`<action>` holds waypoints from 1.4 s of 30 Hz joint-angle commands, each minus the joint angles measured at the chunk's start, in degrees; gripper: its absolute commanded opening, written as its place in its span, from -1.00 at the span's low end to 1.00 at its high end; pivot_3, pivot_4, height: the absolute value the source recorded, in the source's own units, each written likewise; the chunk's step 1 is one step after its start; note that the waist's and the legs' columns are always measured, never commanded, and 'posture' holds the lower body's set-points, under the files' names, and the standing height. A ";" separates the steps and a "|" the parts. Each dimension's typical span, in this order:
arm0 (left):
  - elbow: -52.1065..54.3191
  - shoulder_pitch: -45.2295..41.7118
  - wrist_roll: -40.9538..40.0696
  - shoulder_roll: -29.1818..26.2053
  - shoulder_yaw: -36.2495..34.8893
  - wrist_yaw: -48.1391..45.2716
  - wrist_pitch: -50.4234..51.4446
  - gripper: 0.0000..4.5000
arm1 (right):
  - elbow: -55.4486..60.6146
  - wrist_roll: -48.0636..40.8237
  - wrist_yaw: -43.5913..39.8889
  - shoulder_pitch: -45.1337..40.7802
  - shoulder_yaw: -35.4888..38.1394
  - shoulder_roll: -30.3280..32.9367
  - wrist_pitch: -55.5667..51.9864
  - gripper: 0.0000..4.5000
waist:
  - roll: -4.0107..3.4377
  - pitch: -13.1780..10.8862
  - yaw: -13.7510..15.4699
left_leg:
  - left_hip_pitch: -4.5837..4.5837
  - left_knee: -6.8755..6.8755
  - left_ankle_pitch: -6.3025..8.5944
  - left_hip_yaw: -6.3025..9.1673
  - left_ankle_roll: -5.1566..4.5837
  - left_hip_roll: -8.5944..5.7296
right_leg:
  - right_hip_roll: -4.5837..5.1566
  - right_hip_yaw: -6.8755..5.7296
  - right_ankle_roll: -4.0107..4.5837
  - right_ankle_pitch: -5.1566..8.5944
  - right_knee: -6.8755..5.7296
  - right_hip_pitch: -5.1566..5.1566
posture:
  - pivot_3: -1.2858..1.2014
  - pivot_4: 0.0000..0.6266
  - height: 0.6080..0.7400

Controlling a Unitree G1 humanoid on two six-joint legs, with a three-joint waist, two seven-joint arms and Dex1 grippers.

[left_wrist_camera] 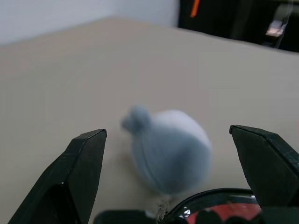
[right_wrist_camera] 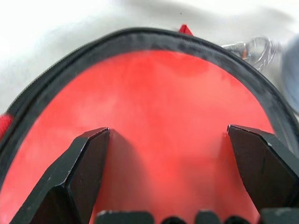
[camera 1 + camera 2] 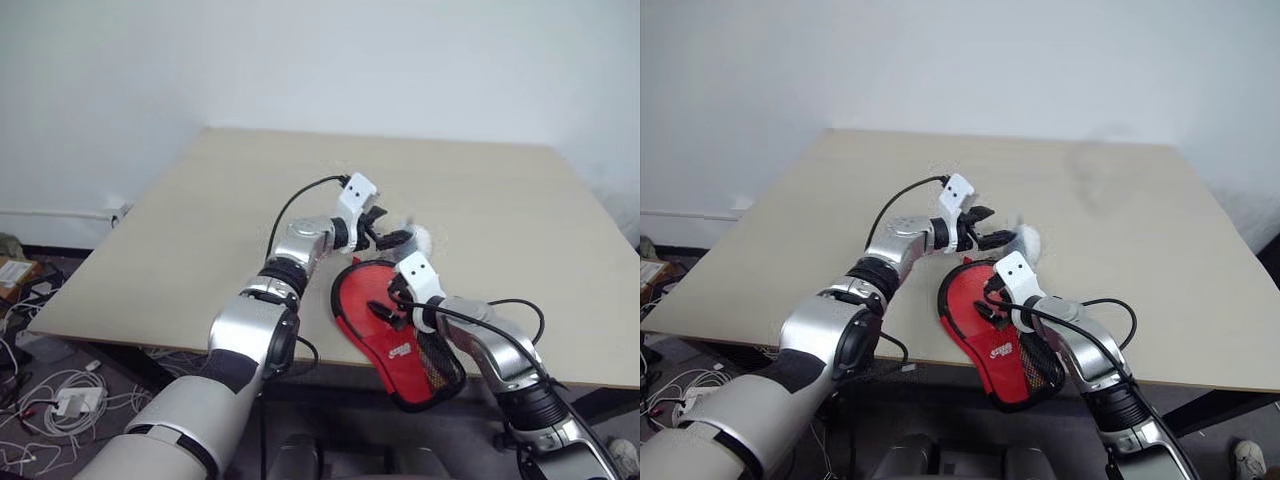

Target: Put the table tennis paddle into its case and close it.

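Observation:
The red case (image 3: 362,300) with black trim and a mesh patch lies flat at the table's front edge, its narrow end over the edge. The paddle is hidden. My right gripper (image 2: 168,130) hovers just above the case's round red face (image 2: 154,93), open with nothing between its fingers. My left gripper (image 1: 167,130) stands open just behind the case's top, pointing at a small pale grey rounded object (image 1: 170,154) on the table, tied by a cord to the case's rim. Nothing is held by either one.
The beige table (image 3: 200,240) stretches wide to the left, right and far side of the case. A white wall stands behind it. Cables and a power strip (image 3: 70,400) lie on the floor at the left.

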State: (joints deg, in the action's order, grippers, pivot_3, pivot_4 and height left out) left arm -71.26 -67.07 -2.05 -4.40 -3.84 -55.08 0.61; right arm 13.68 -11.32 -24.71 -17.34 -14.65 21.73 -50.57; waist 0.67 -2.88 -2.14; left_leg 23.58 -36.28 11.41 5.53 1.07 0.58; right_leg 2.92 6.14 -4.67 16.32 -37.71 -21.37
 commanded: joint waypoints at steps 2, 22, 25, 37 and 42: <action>5.12 -0.89 -3.26 -4.61 -1.54 -6.13 3.71 0.99 | 4.29 -1.82 -3.01 1.70 4.54 3.70 0.82 0.95 | 0.00 -0.01 -0.49 | 0.00 0.03 0.00 0.01 0.00 0.00 | 0.00 -0.01 0.00 0.00 -0.01 -0.03 | 0.03 -1.00 1.00; 45.79 23.72 -5.09 -4.71 14.64 -15.24 28.71 0.99 | -21.48 -2.86 7.03 -21.46 18.49 -5.83 5.70 0.95 | -0.23 -0.08 -1.01 | -0.06 0.09 -0.04 -0.01 -0.01 0.04 | -0.01 0.05 0.31 -0.18 -0.10 -0.06 | 0.03 -1.00 1.00; 46.52 25.97 -3.00 -5.11 18.35 -13.38 26.47 0.99 | -26.59 -2.35 7.85 -22.97 18.77 -6.79 6.98 0.95 | -0.31 -0.05 -1.23 | -0.13 0.19 -0.04 -0.05 -0.02 0.04 | -0.03 0.13 0.31 -0.19 -0.11 -0.07 | 0.03 -1.00 1.00; 43.70 27.73 -1.60 -6.54 21.02 -6.25 27.59 0.99 | -37.61 -2.70 6.92 -24.82 18.25 -11.19 8.00 0.95 | -0.37 -0.04 -2.08 | -0.16 0.17 -0.05 0.00 -0.01 0.04 | -0.03 0.08 0.32 -0.19 -0.10 0.00 | 0.03 -1.00 1.00; 42.04 27.22 -0.89 -5.69 21.36 -3.25 27.99 0.99 | -39.86 -2.06 7.27 -24.25 17.10 -13.48 9.21 0.95 | -0.42 0.02 -2.09 | -0.20 0.16 -0.05 0.00 -0.01 0.04 | -0.03 0.09 0.32 -0.19 -0.10 0.05 | 0.03 -1.00 1.00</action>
State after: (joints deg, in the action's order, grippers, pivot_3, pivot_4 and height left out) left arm -27.67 -39.15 -3.98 -10.08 16.97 -59.77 28.03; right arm -26.31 -13.94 -17.53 -41.00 3.08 8.59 -41.87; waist 0.24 -2.86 -4.23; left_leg 23.36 -36.12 11.36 5.53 1.07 0.62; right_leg 2.88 6.23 -4.35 16.13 -37.81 -21.31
